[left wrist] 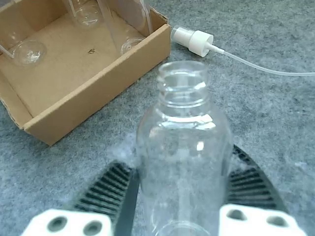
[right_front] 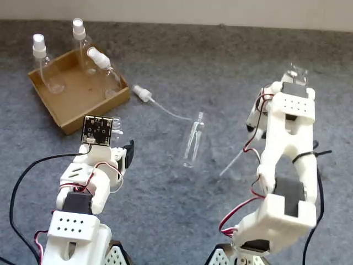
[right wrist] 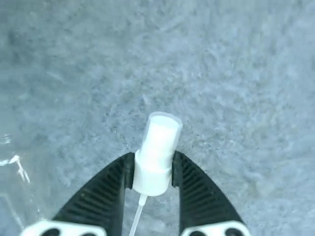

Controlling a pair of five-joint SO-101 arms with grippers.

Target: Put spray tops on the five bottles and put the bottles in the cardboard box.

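My left gripper (left wrist: 182, 172) is shut on a clear uncapped bottle (left wrist: 184, 147), held with its open neck towards the cardboard box (left wrist: 98, 83). From above, this gripper (right_front: 122, 144) sits just in front of the box (right_front: 66, 121). Three bottles with white spray tops (right_front: 83, 44) stand or lean in the box. A loose spray top (right_front: 142, 94) with a long tube lies right of the box. Another bare bottle (right_front: 193, 143) lies mid-table. My right gripper (right wrist: 152, 160) is shut on a white spray top (right wrist: 156, 152), whose tube (right_front: 231, 164) hangs below the right gripper (right_front: 255, 127).
Grey carpet-like cloth (right_front: 220, 66) covers the table. Open cloth lies between the two arms and behind the lying bottle. The loose top's thin tube (left wrist: 266, 69) runs across the cloth right of the box.
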